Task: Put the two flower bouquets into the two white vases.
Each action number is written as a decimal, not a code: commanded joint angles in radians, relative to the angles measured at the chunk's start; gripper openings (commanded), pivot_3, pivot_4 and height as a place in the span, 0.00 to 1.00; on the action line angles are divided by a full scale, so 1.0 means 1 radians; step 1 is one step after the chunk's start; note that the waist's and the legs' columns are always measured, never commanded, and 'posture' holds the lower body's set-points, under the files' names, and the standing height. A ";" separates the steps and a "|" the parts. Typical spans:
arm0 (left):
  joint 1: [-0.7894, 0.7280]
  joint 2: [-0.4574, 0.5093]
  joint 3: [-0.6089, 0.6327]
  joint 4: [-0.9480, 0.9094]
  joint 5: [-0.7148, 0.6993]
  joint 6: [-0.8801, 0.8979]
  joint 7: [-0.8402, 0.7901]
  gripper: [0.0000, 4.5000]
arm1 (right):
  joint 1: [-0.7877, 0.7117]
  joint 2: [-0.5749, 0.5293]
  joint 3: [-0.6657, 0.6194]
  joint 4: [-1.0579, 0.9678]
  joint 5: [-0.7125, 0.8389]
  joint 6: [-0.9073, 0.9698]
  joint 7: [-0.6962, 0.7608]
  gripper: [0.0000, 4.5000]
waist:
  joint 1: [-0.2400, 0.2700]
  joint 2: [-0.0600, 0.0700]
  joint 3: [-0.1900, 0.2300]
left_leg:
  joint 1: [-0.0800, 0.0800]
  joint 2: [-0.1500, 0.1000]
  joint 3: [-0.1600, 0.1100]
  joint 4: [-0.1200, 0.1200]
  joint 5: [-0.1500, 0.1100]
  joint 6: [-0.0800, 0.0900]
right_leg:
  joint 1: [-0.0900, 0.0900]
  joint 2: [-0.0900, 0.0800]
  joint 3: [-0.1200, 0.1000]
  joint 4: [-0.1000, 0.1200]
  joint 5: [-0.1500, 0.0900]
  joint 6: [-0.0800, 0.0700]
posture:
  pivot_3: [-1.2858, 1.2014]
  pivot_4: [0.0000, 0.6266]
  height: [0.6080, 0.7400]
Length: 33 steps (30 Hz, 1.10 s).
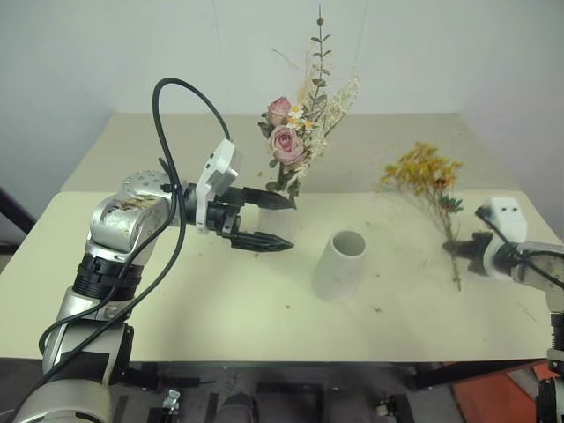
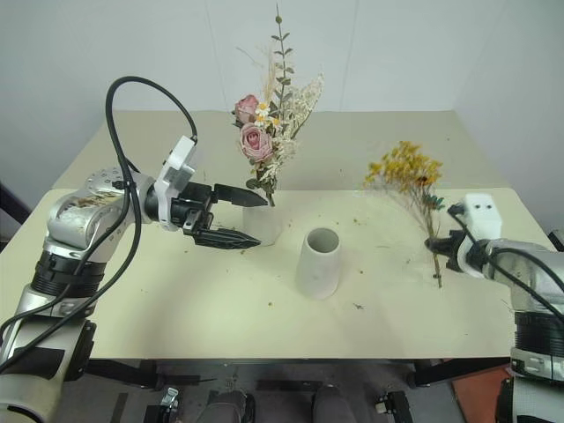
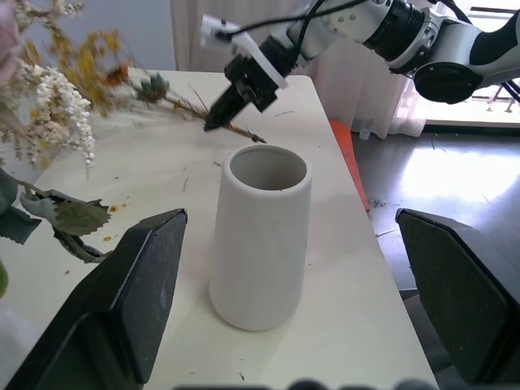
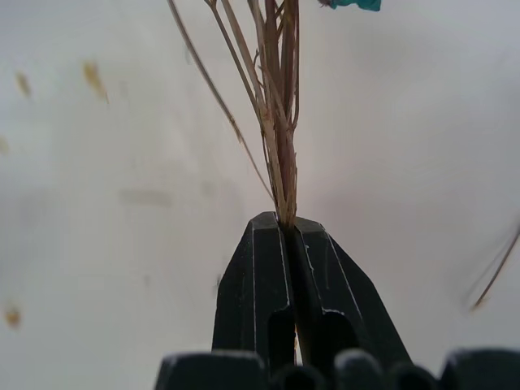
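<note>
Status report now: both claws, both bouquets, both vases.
Left claw open, beside the slim vase holding the rose bouquet. Right claw shut on yellow bouquet stems. Wide vase empty, upright, nothing blocking it.

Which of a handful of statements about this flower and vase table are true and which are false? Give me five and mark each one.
1. The pink rose bouquet already stands in a white vase. True.
2. The shorter, wider vase holds the yellow-orange bouquet. False: it is empty, as the left wrist view shows.
3. The right hand is shut on the stems of the yellow-orange bouquet. True.
4. The left hand is gripping the rose stems. False: its fingers are open and hold nothing, beside the vase with the roses.
5. The wider vase lies tipped on its side. False: it stands upright on the table.
</note>
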 commanded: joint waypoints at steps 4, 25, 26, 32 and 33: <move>-0.019 0.011 0.017 -0.003 0.004 -0.020 -0.007 1.00 | -0.017 0.190 -0.226 -0.197 0.106 -0.332 -0.042 0.01 | -0.004 0.000 0.000 | 0.001 0.000 0.000 0.000 0.000 0.000 | 0.000 0.000 0.000 0.001 0.000 0.000 | 0.52 0.24 1.00; -0.026 0.008 0.017 0.013 0.002 -0.024 -0.016 1.00 | 0.023 0.319 -0.163 -0.511 0.612 -0.404 0.030 0.01 | -0.002 0.001 0.000 | 0.001 0.000 0.000 0.000 0.000 0.000 | 0.000 0.000 0.000 0.001 0.000 0.000 | 0.52 0.24 1.00; -0.028 0.007 0.015 0.016 0.003 -0.026 -0.018 1.00 | 0.035 0.316 -0.140 -0.517 0.598 -0.412 0.041 0.01 | -0.002 0.001 0.000 | 0.001 0.000 0.000 0.000 0.000 0.000 | 0.000 0.000 0.000 0.001 0.000 0.000 | 0.52 0.24 1.00; -0.034 0.003 0.010 0.024 0.006 -0.031 -0.023 1.00 | 0.051 0.327 -0.051 -0.512 0.562 -0.459 0.055 0.01 | -0.002 0.001 0.000 | 0.001 0.000 0.000 0.000 0.000 0.000 | 0.000 0.000 0.000 0.001 0.000 0.000 | 0.52 0.24 1.00; -0.035 0.002 0.010 0.024 0.006 -0.031 -0.024 1.00 | 0.052 0.326 -0.038 -0.509 0.554 -0.467 0.058 0.01 | -0.002 0.001 0.000 | 0.001 0.000 0.000 0.000 0.000 0.000 | 0.000 0.000 0.000 0.001 0.000 0.000 | 0.52 0.24 1.00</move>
